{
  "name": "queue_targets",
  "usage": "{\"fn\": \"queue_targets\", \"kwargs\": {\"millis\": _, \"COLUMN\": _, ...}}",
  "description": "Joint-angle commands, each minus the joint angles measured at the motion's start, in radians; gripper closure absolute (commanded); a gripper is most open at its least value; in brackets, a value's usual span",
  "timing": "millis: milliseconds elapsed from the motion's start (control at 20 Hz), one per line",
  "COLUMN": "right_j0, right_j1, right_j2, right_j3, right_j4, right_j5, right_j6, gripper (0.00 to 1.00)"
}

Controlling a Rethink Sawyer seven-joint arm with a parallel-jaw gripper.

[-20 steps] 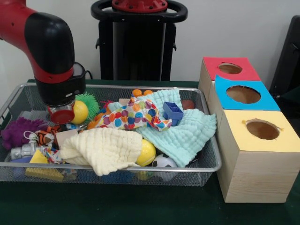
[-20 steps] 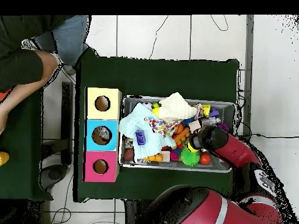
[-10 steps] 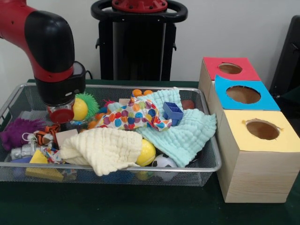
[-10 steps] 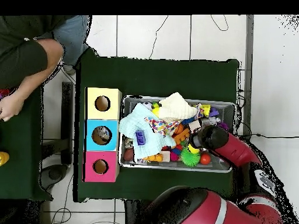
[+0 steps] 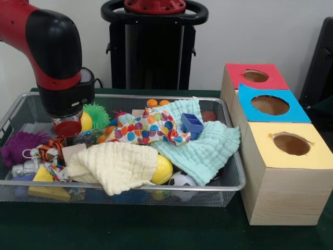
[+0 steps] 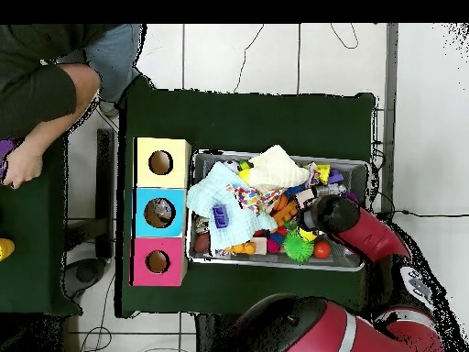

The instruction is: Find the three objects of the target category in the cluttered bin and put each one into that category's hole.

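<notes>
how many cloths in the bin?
3: cream cloth at the front, mint cloth on the side nearest the boxes, polka-dot cloth in the middle, overlapping the mint one. More may be buried under the clutter.

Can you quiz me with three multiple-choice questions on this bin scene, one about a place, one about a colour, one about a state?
1. Where does the small blue block lie?
A. on the cloths in the wire bin
B. in the red-topped box
C. on the green table beside the bin

2. What colour is the top of the middle box?
A. yellow
B. blue
C. green

3. How does the pale yellow cloth lie?
A. folded flat under the toys
B. hanging from the arm
C. draped over a yellow ball at the bin's front rim

Answers: 1 A, it rests on the mint cloth. 2 B, blue between red and yellow. 3 C, the ball shows under its edge.
</notes>
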Motion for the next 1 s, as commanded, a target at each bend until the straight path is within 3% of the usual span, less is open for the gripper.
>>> {"fn": "queue_targets", "kwargs": {"millis": 50, "right_j0": 0.000, "right_j1": 0.045, "right_j2": 0.138, "right_j3": 0.050, "right_j4": 0.045, "right_j5": -0.045, "right_j6": 0.098, "gripper": 1.00}}
{"fn": "queue_targets", "kwargs": {"millis": 550, "right_j0": 0.021, "right_j1": -0.066, "right_j2": 0.083, "right_j3": 0.074, "right_j4": 0.034, "right_j5": 0.123, "right_j6": 0.079, "gripper": 1.00}}
{"fn": "queue_targets", "kwargs": {"millis": 1000, "right_j0": 0.016, "right_j1": -0.113, "right_j2": 0.063, "right_j3": 0.072, "right_j4": 0.015, "right_j5": 0.185, "right_j6": 0.055, "gripper": 1.00}}
